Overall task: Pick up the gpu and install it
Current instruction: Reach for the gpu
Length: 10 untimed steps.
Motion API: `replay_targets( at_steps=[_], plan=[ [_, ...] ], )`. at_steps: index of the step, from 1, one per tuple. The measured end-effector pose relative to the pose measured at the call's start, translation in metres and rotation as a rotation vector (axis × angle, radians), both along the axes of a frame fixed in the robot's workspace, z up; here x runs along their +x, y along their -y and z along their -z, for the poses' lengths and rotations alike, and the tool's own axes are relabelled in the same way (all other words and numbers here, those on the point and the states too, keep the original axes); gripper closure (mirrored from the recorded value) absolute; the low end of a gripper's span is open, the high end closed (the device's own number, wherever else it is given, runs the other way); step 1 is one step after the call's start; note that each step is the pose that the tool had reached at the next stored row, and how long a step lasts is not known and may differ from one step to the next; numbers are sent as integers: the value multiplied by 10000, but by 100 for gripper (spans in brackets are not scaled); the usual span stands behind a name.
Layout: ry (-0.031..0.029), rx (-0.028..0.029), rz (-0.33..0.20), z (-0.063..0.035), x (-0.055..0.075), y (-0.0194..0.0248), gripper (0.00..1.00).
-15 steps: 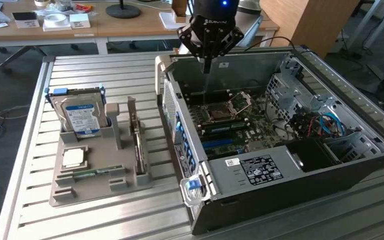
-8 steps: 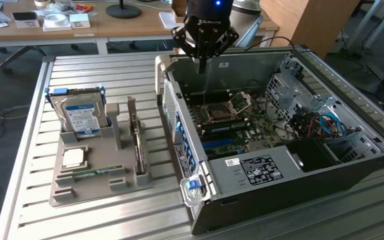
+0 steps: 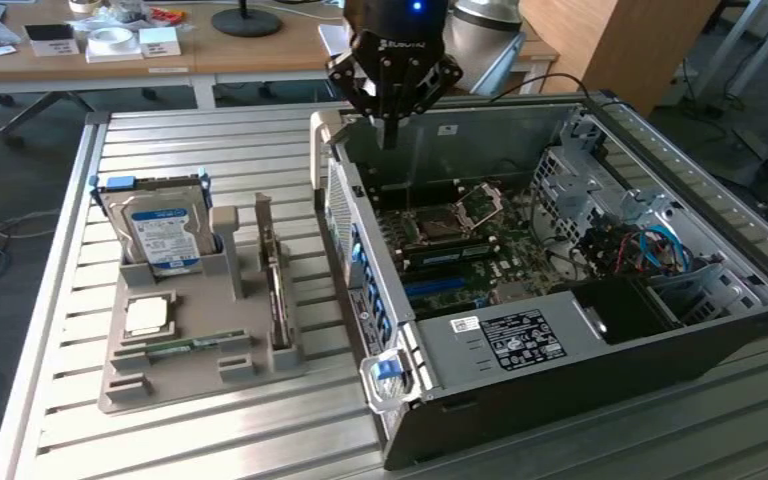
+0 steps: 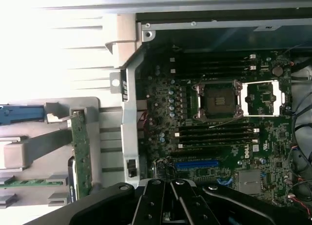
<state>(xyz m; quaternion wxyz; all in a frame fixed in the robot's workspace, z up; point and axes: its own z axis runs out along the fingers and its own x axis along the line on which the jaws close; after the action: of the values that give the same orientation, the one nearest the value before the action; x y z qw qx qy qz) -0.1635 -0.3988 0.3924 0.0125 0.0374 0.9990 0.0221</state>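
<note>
The gpu [image 3: 276, 280] stands on its edge in a slot of the grey holder [image 3: 224, 378], on the slatted table at the exterior view's left of the computer case. In the wrist view the gpu [image 4: 80, 154] shows as a narrow green board edge. My gripper [image 3: 387, 135] hangs above the case's far left corner, well apart from the gpu, fingers pointing down. Its black fingers [image 4: 163, 203] are shut with nothing between them. Below them lies the motherboard [image 4: 219, 137] with a blue slot [image 4: 197, 164].
The open computer case [image 3: 704, 330] takes up the exterior view's right half of the table. The holder also carries a hard drive [image 3: 157, 232], a square chip [image 3: 148, 315] and a RAM stick [image 3: 197, 345]. A cluttered desk [image 3: 157, 55] stands behind.
</note>
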Motion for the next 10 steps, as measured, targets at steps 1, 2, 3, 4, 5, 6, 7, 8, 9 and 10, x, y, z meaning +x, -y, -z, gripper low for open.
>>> replay_targets(
  at_steps=[1, 2, 3, 4, 5, 6, 7, 8, 9, 10],
  plan=[
    [0, 0, 0, 1, -24, 0, 89],
    [-1, 0, -1, 1, -46, 0, 89],
    [0, 0, -1, 1, -69, 0, 89],
    [-1, 0, -1, 2, -91, 0, 89],
    [0, 0, -1, 3, -115, 0, 89],
    [0, 0, -1, 4, -139, 0, 89],
    [0, 0, 0, 4, -162, 0, 89],
    [0, 0, 0, 5, -186, 0, 89],
    [-1, 0, -1, 5, -209, 0, 89],
    [0, 0, -1, 6, -232, 0, 89]
  ],
)
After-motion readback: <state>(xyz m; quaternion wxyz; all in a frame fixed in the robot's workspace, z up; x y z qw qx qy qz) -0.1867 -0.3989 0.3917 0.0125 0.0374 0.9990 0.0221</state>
